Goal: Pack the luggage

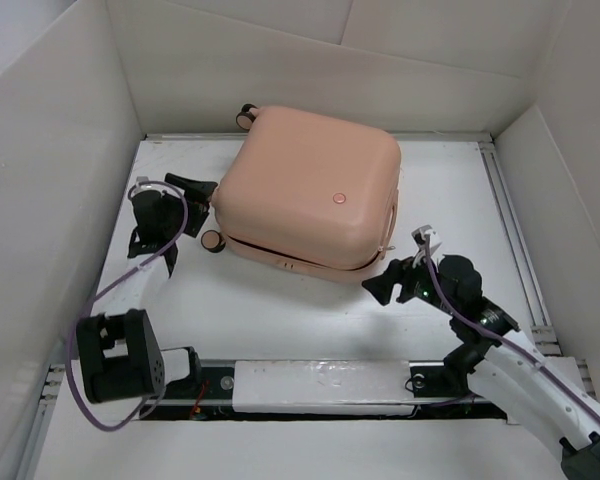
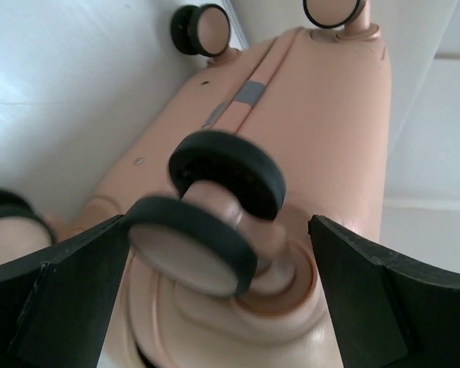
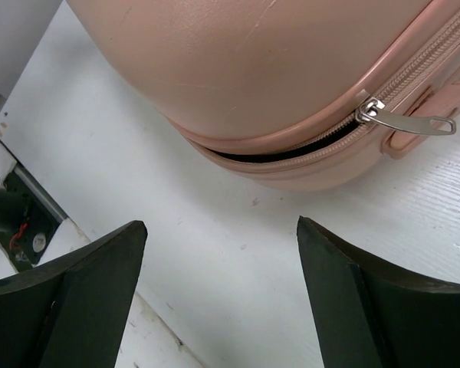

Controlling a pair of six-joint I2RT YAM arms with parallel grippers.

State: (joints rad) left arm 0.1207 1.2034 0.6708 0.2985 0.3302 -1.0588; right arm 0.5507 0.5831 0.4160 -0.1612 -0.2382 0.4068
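Luggage [image 1: 310, 190]: flat on worktop [image 1: 280, 320], upper centre of the overhead view, lid down, a dark slit unzipped beside the zipper pull [image 3: 406, 120]; likely laid so for closing. Left gripper [image 1: 198, 205], jaws apart, faces a wheel [image 2: 215, 222] without clamping it. Right gripper [image 1: 380, 277], jaws apart and empty, faces the zipper corner; contents and far-side zip hidden.

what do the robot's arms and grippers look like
The left arm and right arm have black joints and white links, each with a purple cable looping alongside. The left gripper and right gripper have matte black wedge-shaped fingers. A green light glows on the right wrist.
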